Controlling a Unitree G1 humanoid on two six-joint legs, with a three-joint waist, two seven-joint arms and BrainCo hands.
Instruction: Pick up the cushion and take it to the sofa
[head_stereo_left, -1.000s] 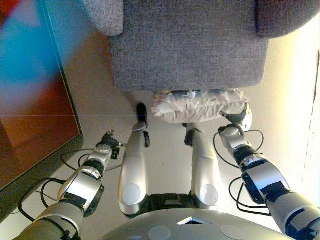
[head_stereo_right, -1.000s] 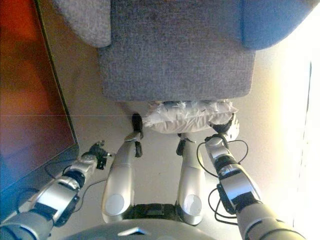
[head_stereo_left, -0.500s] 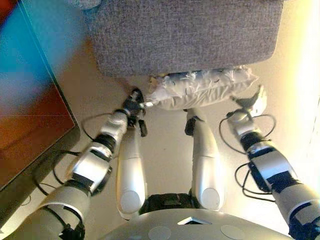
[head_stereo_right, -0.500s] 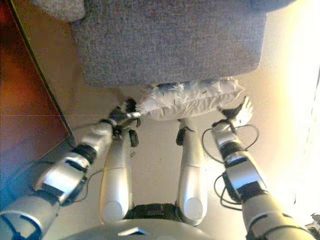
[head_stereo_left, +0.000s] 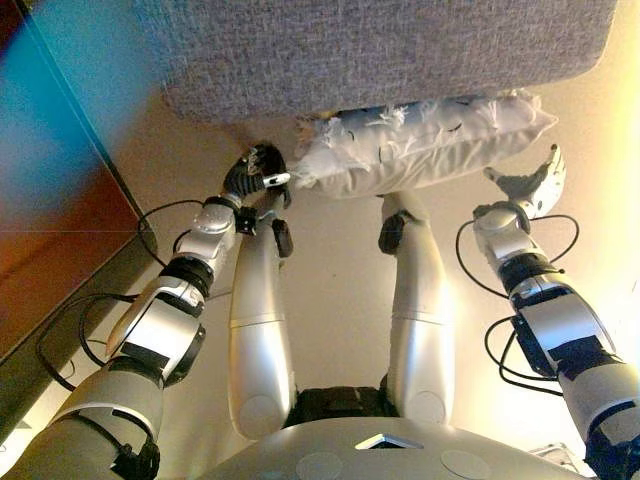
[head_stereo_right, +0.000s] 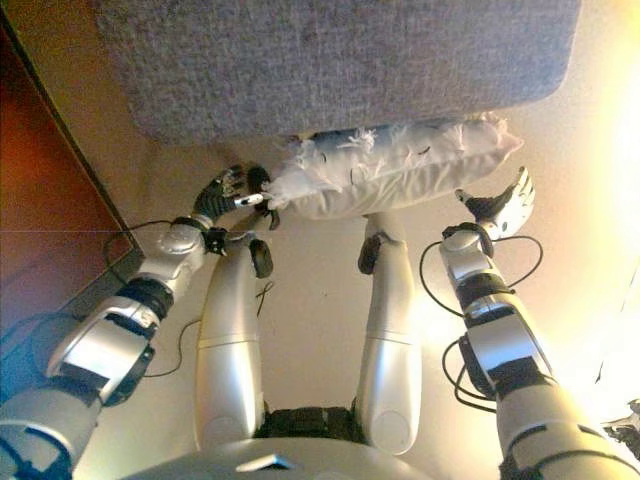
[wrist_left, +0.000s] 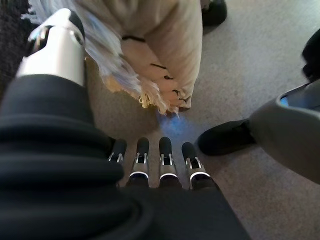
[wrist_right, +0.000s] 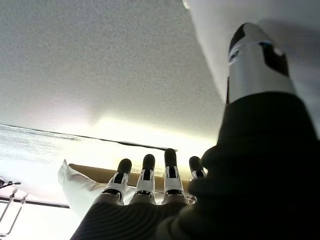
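Note:
The cushion (head_stereo_left: 420, 150), cream with a white fringe, lies on the floor against the front of the grey sofa (head_stereo_left: 380, 50). My left hand (head_stereo_left: 255, 175) is at the cushion's left end, open. In the left wrist view its straight fingers (wrist_left: 150, 160) lie over the carpet and its thumb (wrist_left: 57, 45) is beside the fringe of the cushion (wrist_left: 160, 50). My right hand (head_stereo_left: 530, 185) is open, fingers spread, just below the cushion's right corner and a little apart from it. Its fingers (wrist_right: 147, 175) are straight in the right wrist view. Neither hand holds anything.
A dark reddish-brown cabinet (head_stereo_left: 50, 200) stands on the left, its edge running close to my left arm. The floor is beige carpet (head_stereo_left: 330, 300). Strong light falls in from the right.
The camera has sunk toward the floor. My left hand has moved from low on the left up to the cushion's left end. My right hand has come slightly off the right end.

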